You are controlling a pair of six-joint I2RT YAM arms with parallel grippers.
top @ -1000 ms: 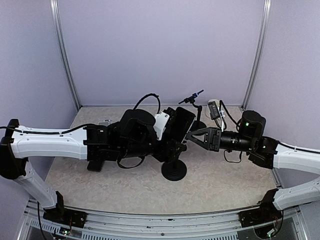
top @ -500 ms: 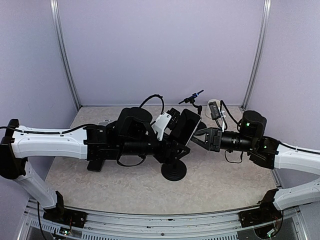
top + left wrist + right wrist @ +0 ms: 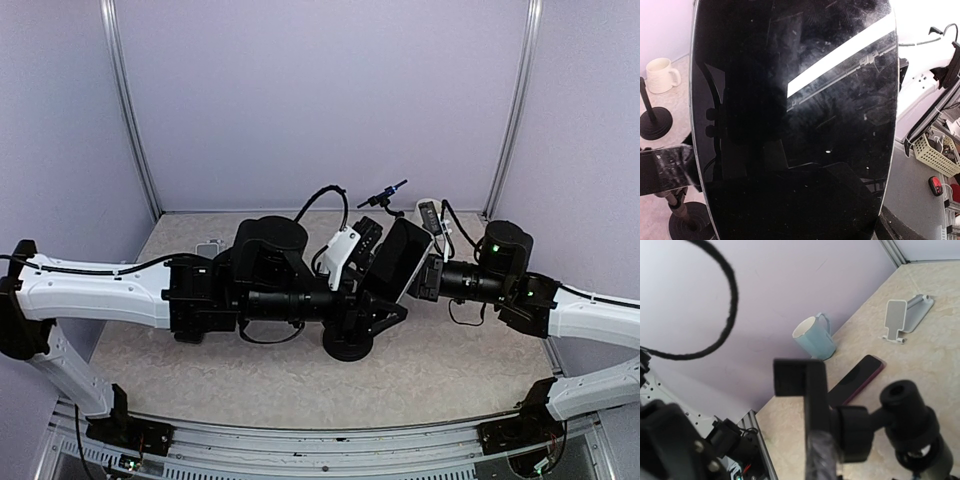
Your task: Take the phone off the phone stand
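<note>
Now, hold the left gripper (image 3: 382, 275) clenched on the phone (image 3: 795, 125), which sits between its jaws, apparently clear of the stand (image 3: 348, 343) below them. Draw it straight away, no twisting. The right gripper (image 3: 428, 278) clamps the stand's top.

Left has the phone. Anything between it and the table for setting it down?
Yes. In the top view the stand sits close under the phone, slightly to its left, and the right arm crowds its right side. Bare table shows nearer the bases.
</note>
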